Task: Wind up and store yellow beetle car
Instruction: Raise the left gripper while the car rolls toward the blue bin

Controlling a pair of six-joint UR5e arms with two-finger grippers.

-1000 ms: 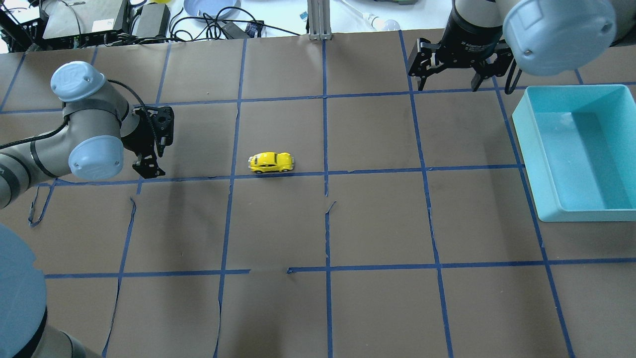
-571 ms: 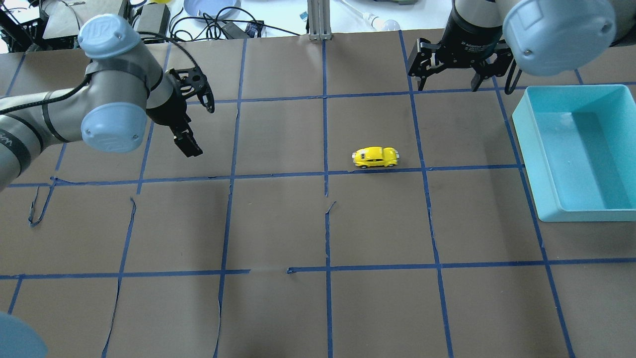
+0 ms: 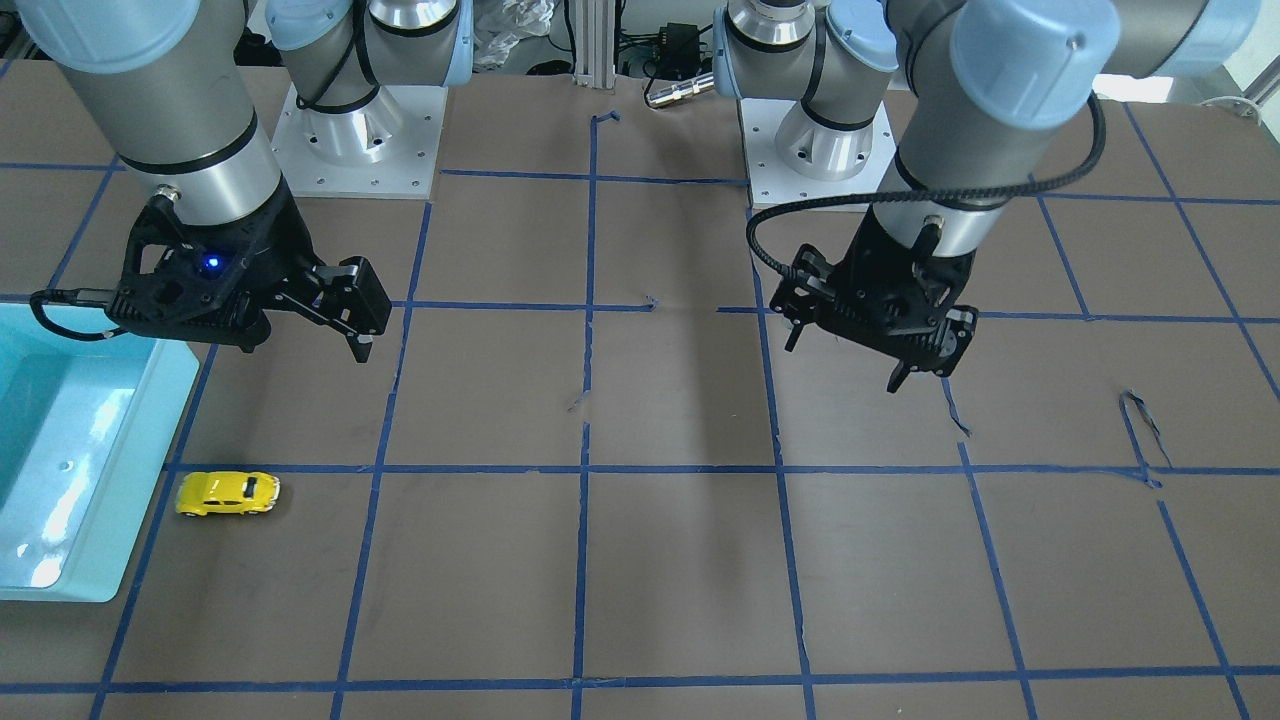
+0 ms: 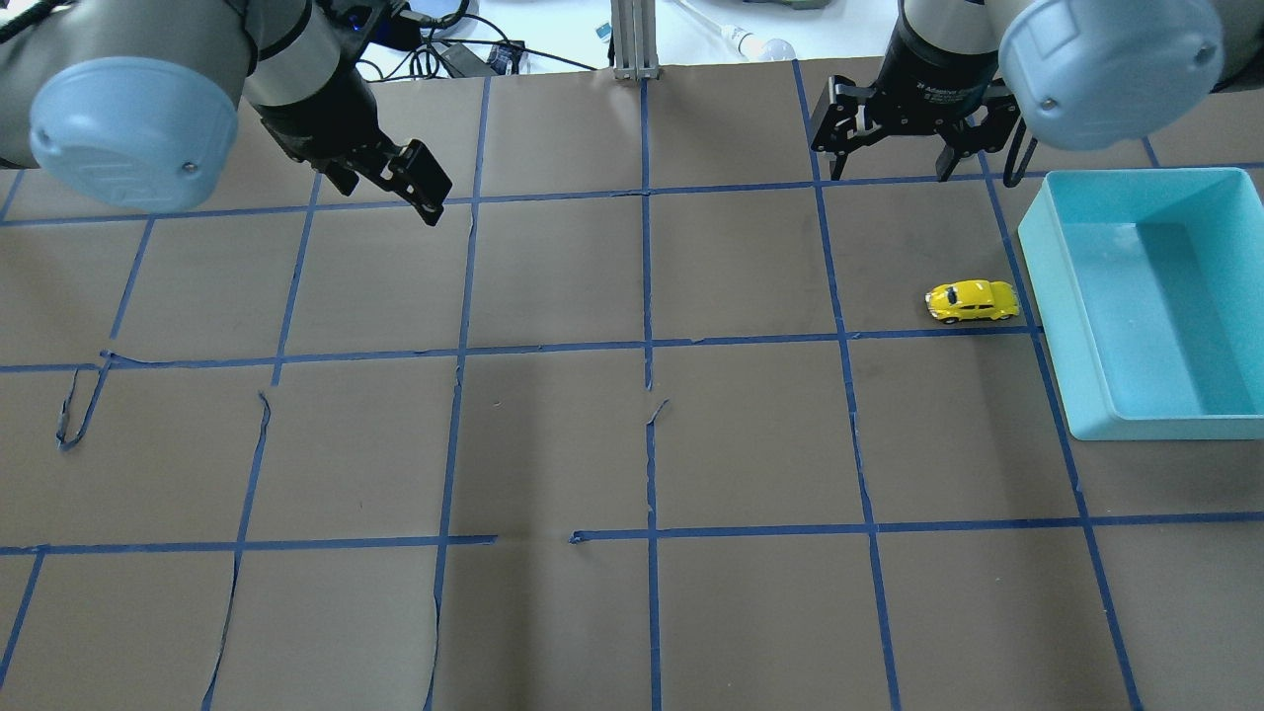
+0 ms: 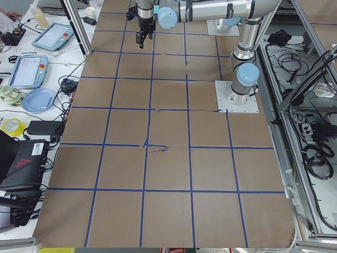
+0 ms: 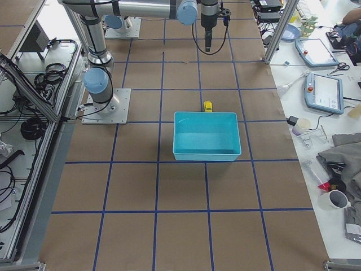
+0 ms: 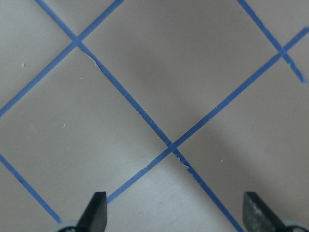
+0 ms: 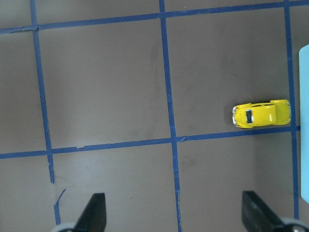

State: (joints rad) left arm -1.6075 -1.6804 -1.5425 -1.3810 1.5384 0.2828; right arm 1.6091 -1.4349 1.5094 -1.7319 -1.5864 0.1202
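Since the earlier frames the car (image 4: 973,301) has rolled across the table (image 4: 632,444), from the middle squares to the robot's right side. The left arm has been lifted and swung in toward the middle.

At the left of the overhead view, the left gripper (image 3: 842,362) is held above the brown paper. Its jaws are spread wide and nothing is gripped between them. Only crossing blue tape lines (image 7: 171,144) are seen below it in its wrist view.

Further right, the right gripper (image 4: 891,173) is hung over the far edge of the table. It too is spread wide and nothing is held in it. The car is seen in its wrist view, well clear of the fingertips (image 8: 96,205).

The car is stood on its wheels, just on the far side of a tape line. One end is pointed at the bin (image 4: 1035,259). It is placed just beside the bin's outer wall, outside it, and a thin strip of paper is seen between the two.
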